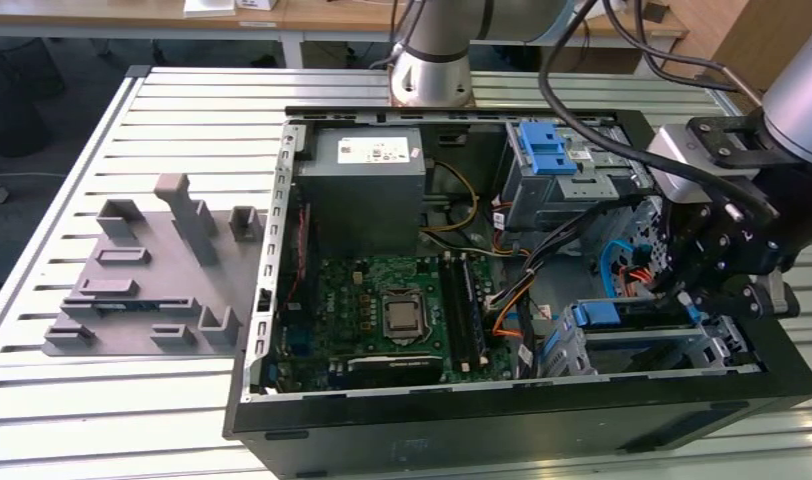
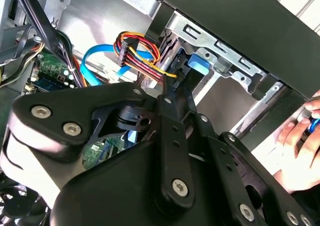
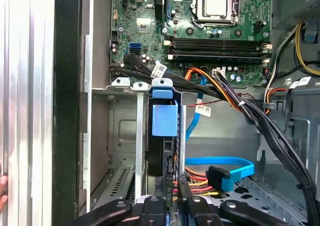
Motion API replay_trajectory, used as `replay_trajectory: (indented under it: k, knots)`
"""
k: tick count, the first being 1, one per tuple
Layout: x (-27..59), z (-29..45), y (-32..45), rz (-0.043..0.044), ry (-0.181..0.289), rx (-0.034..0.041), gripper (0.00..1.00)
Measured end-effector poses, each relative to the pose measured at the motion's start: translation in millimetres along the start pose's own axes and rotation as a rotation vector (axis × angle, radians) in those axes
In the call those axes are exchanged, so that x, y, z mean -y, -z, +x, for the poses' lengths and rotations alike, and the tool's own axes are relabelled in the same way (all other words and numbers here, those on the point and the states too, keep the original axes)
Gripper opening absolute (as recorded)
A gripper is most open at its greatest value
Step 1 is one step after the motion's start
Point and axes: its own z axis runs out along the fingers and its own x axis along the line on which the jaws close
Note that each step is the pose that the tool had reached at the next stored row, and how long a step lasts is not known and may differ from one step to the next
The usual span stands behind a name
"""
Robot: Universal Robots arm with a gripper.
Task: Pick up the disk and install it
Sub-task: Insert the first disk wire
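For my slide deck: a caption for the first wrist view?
Claw at the metal drive cage, the blue-carriered disk standing in its slot below the motherboard.

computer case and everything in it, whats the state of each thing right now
computer case: side panel off, lying open side up
disk: standing on edge in the drive cage, blue carrier tab outward
gripper: at the disk's end, fingers nearly shut, not around it
blue data cable: loose, connector unplugged
processor socket: processor seated, no cooler
grey fixture: a memory stick in its long slot

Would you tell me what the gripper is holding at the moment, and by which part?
The gripper appears to hold nothing; the disk stands edgewise in the drive cage.
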Motion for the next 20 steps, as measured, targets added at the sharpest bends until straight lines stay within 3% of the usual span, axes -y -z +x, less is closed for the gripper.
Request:
replay_trajectory:
  k: [2,5,20]
  knots:
    - [0.0,0.0,2.7,0.0000,0.000,0.0000,0.22]
    - [0.1,-0.1,5.3,0.0000,0.000,0.0001,0.11]
    - [0.1,-0.1,10.3,0.0000,0.000,-0.0002,0.11]
